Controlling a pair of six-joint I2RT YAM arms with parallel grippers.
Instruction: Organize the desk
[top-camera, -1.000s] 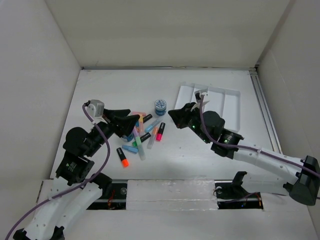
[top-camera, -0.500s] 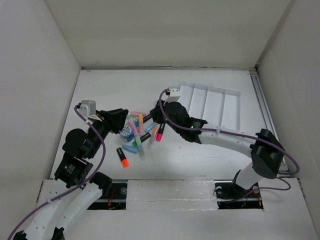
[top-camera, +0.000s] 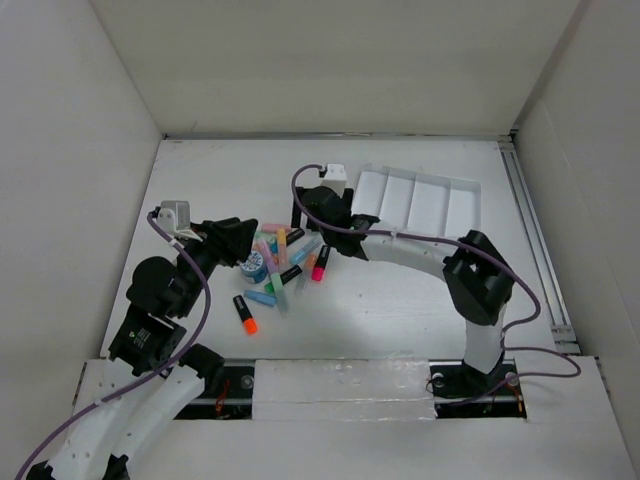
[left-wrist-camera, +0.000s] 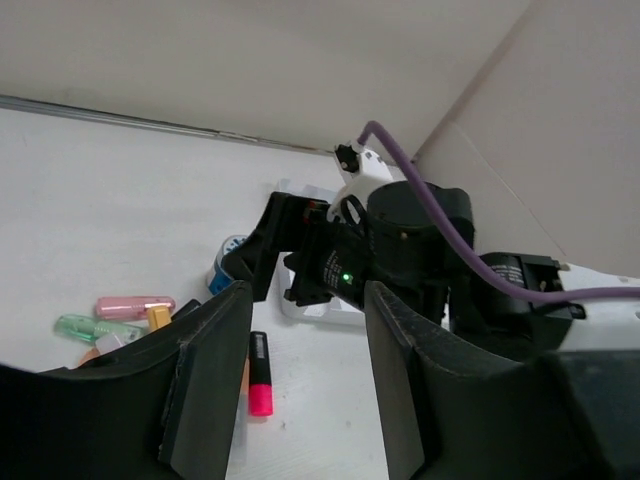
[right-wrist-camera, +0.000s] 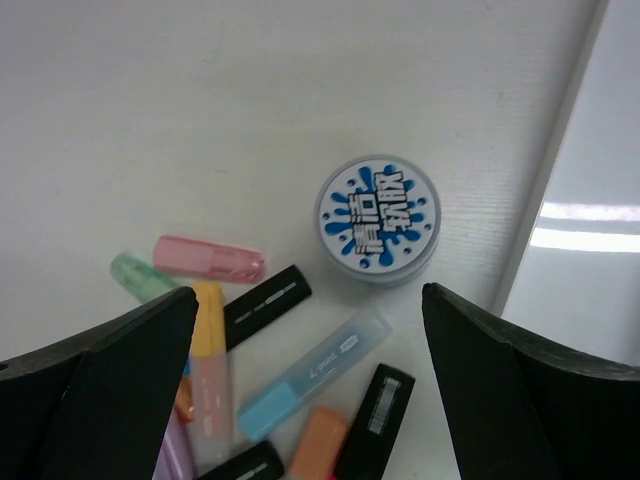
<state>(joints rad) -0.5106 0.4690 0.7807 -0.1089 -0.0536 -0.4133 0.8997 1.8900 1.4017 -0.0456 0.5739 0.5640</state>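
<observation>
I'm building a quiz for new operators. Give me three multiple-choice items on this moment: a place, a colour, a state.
1. In the overhead view, where is the white tray relative to the highlighter pile?
A) left of it B) right of it C) under it
2. What colours is the lid of the round tub?
A) red and yellow B) plain black C) blue and white
3. How is the right end effector?
A) shut on a highlighter B) open, holding nothing C) shut on the tub
Answers:
1 B, the tray lies right of the pile.
2 C, the right wrist view shows blue splashes on white.
3 B, its fingers stand wide apart, touching nothing.
</observation>
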